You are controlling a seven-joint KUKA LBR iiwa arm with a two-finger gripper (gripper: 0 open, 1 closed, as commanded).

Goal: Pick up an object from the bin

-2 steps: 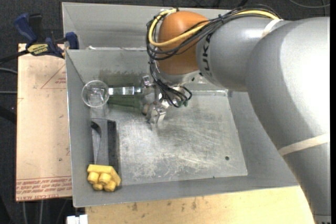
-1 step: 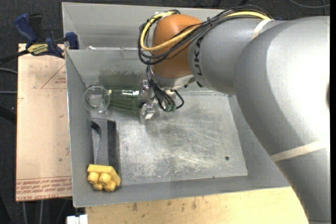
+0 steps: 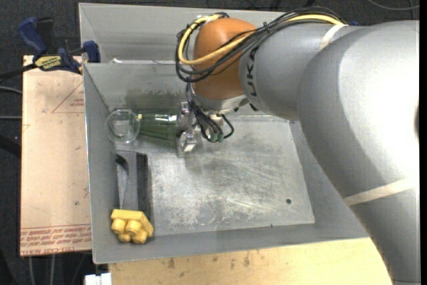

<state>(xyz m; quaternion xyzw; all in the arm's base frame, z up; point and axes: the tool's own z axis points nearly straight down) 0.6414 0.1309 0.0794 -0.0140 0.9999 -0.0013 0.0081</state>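
My gripper (image 3: 187,141) hangs low over the bin's back middle, under the orange wrist cover. It is at the right end of a dark green bottle-like thing (image 3: 157,127) that lies on its side; whether it touches that thing I cannot tell. A clear glass cup (image 3: 123,125) lies at the green thing's left end, against the bin's left wall.
A grey flat-handled tool (image 3: 132,180) with a knobby yellow head (image 3: 131,226) lies along the left wall toward the front left corner. The arm covers the bin's back right. Bare bin floor spreads across the middle and front right.
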